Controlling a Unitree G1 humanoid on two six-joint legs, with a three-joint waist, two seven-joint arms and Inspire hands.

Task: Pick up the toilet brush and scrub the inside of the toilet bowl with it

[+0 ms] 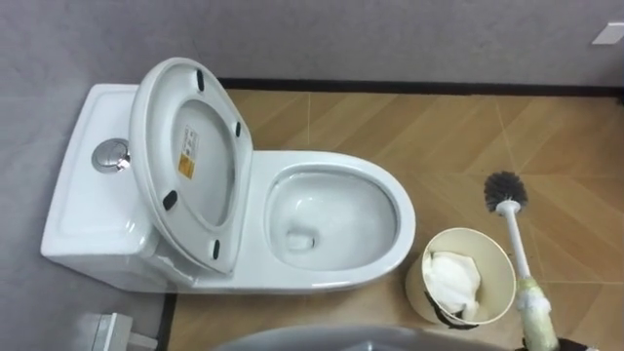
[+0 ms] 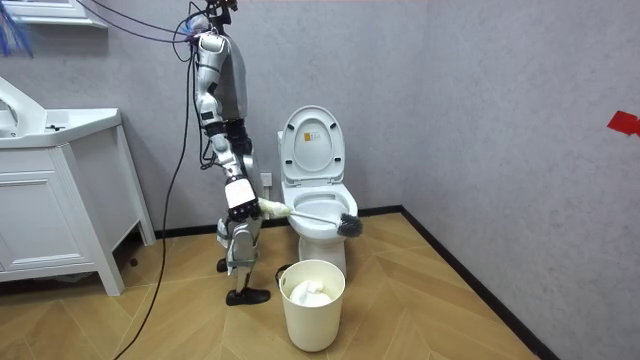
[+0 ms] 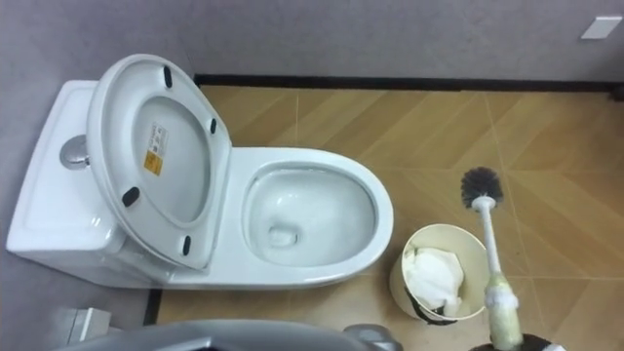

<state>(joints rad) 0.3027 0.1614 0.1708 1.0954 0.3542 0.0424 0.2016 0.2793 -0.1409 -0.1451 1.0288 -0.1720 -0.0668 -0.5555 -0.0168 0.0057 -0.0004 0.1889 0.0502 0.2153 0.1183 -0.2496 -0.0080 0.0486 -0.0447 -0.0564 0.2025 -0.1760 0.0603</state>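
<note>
The robot stood beside the toilet [image 1: 408,226], on the room view's left of it, facing across the bowl. Its right hand [image 2: 248,205] was clenched around the pale grip of the toilet brush [image 1: 514,234]. The arm reached forward at about knee height.

In the eye views the brush came in from the lower right corner. Its white shaft ran up toward 12 o'clock and ended in the dark bristle head [image 1: 505,188]. The head was in the air at roughly 3 o'clock from the bowl and apart from the porcelain, with wood-patterned floor [image 1: 390,122] behind it. In the room view the brush lay nearly level, its head just in front of the bowl's front edge and above the waste bin [image 1: 494,268].

The round, cream waste bin stood on the floor at about 4 o'clock from the bowl, close to its rim. A crumpled white wad [image 1: 453,278] lay inside it. The brush shaft crossed the bin's edge at 3 o'clock.

The toilet seat and lid [image 1: 190,161] were raised, at 9 o'clock from the bowl, leaning back against the tank [image 1: 83,210]. A chrome flush button [image 1: 110,155] sat on top of the tank. The bowl was uncovered, with a little water at its bottom.

A white vanity cabinet [image 2: 60,200] stood at the room view's left, well apart from the toilet.
</note>
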